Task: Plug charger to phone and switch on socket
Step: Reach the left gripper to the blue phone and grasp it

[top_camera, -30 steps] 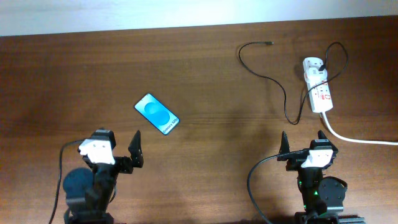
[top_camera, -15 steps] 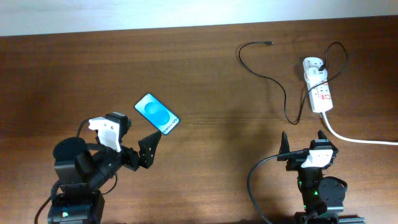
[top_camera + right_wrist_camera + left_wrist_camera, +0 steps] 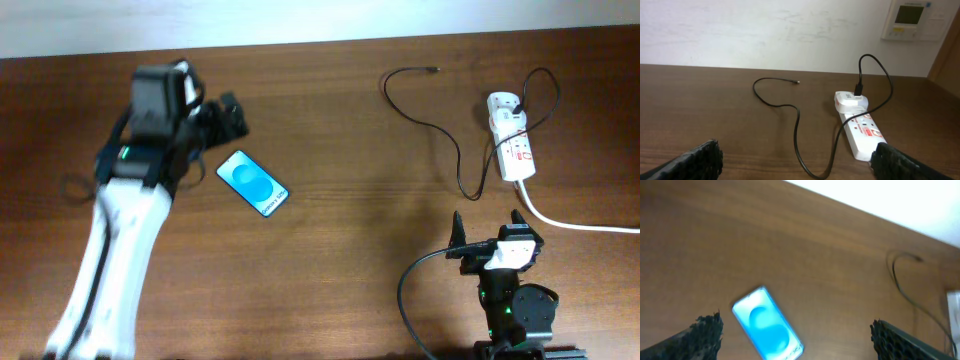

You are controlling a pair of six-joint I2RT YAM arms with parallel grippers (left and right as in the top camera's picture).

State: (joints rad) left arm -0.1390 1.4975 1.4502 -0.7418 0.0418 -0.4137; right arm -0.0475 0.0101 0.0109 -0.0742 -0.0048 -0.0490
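The phone lies flat on the table left of centre, its blue screen up. My left gripper is open and hovers just behind and left of it. In the left wrist view the phone shows between the open fingers. The charger's black cable loops at the back right, with its plug tip free on the table and its white adapter in the socket. My right gripper is open and empty at the front right, facing the cable and the socket.
The socket's thick white cord runs off to the right edge. A white wall with a control panel stands behind the table's far edge. The cable also shows blurred in the left wrist view.
My left arm has swung from the front left up and away over the table, and its gripper now hovers by the phone's far side. The right arm, phone and cable have not moved.
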